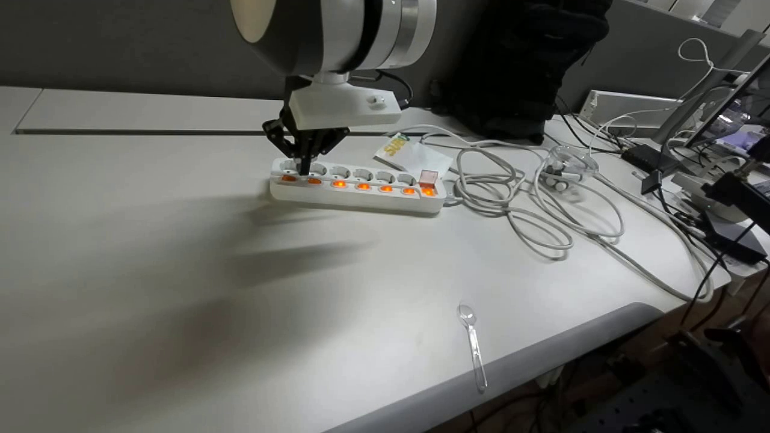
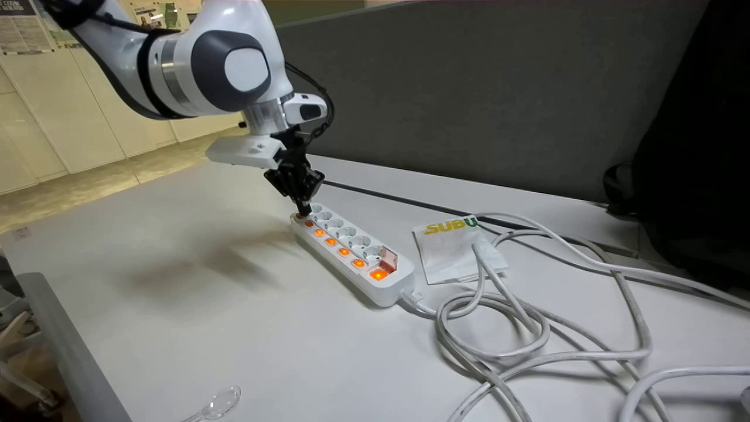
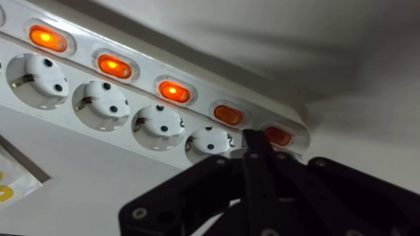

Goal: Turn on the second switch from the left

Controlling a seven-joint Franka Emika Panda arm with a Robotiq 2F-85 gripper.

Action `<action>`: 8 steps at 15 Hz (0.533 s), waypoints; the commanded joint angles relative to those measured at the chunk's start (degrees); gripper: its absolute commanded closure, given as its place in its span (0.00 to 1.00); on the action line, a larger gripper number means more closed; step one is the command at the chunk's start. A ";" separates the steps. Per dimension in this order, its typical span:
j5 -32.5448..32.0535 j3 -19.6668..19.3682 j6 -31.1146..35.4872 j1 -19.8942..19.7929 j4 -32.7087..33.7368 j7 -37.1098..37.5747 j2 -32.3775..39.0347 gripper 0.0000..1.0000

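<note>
The power strip (image 1: 361,199) lies toward the back edge of the table (image 1: 150,180); the second switch from the left (image 3: 228,115) sits near the strip's left end (dull orange, beside a glowing third switch (image 3: 174,91)). The gripper (image 1: 304,169) is clenched, its fingertips together over that end; whether they touch it I cannot tell. A clear spoon (image 1: 474,347) reaches onto the front edge.
</note>
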 commanded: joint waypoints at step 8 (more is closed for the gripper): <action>-0.01 -0.31 -0.48 -0.11 -1.08 0.74 -0.43 1.00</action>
